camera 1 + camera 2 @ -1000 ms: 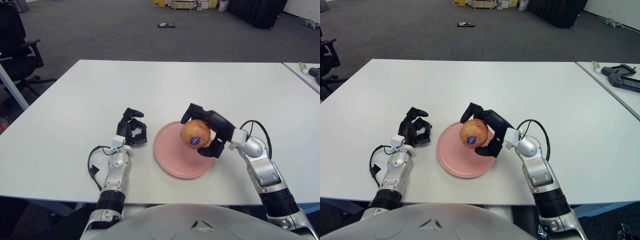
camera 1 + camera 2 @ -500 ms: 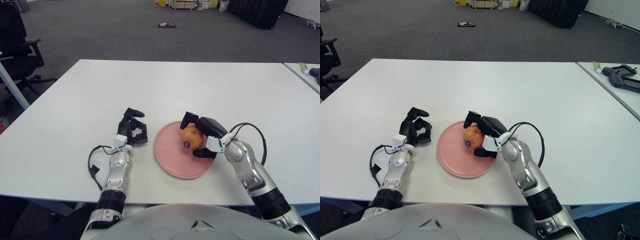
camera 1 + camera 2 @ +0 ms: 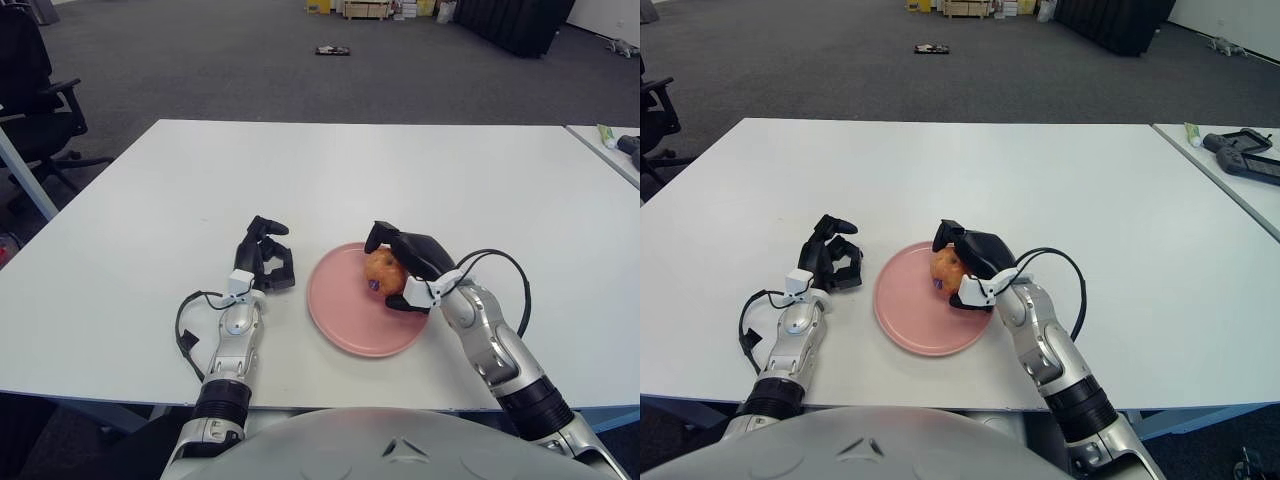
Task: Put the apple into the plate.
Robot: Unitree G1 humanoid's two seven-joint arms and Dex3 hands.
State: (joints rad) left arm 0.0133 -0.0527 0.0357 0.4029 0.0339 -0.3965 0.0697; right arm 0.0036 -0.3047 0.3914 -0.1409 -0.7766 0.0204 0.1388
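A reddish-orange apple [image 3: 381, 270] with a small blue sticker sits low on the right part of the pink plate [image 3: 345, 312], near the table's front middle. My right hand [image 3: 403, 265] covers the apple from the right and above, its black fingers still curled around it. The apple's right side is hidden by the hand. My left hand [image 3: 266, 262] shows just left of the plate with its fingers curled and nothing in them.
The white table [image 3: 300, 170] stretches wide behind the plate. A second table [image 3: 1230, 160] at the far right carries a dark device and a small tube. A black office chair [image 3: 30, 100] stands beyond the left corner.
My right hand has lowered the apple from above the plate down onto it and drawn in a little. The left hand has not moved.
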